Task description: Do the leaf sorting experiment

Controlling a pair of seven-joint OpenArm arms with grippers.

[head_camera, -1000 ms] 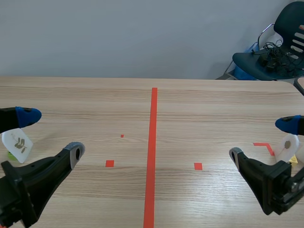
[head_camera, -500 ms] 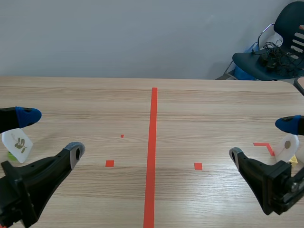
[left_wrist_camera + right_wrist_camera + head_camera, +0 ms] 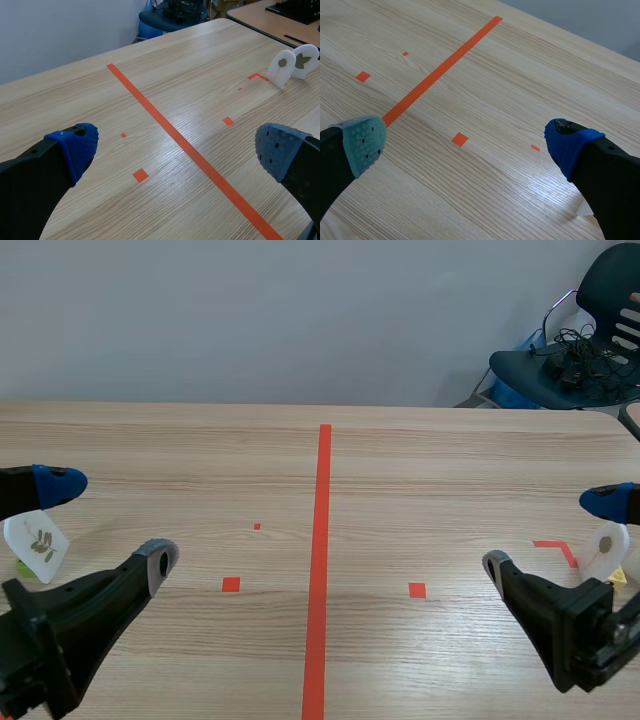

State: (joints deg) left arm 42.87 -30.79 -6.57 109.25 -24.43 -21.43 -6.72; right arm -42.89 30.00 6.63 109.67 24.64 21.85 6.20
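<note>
scene view: left arm's fingers [image 3: 150,565] and right arm's fingers [image 3: 497,567] both spread wide, holding nothing.

A left leaf card [image 3: 36,543] and right leaf cards [image 3: 282,70] stand at the table [image 3: 420,470] edges — open wood between them.

From my seat the table [image 3: 450,470] read as pale wood-grain, smooth, with a soft sheen close beside the tape line [image 3: 318,570], which itself looked matt. Two white leaf tags [image 3: 282,67] far right of that line seemed smooth hard plastic. Pads [image 3: 77,145] on the left gripper [image 3: 176,142] looked rubbery, dotted, matt blue.
</note>
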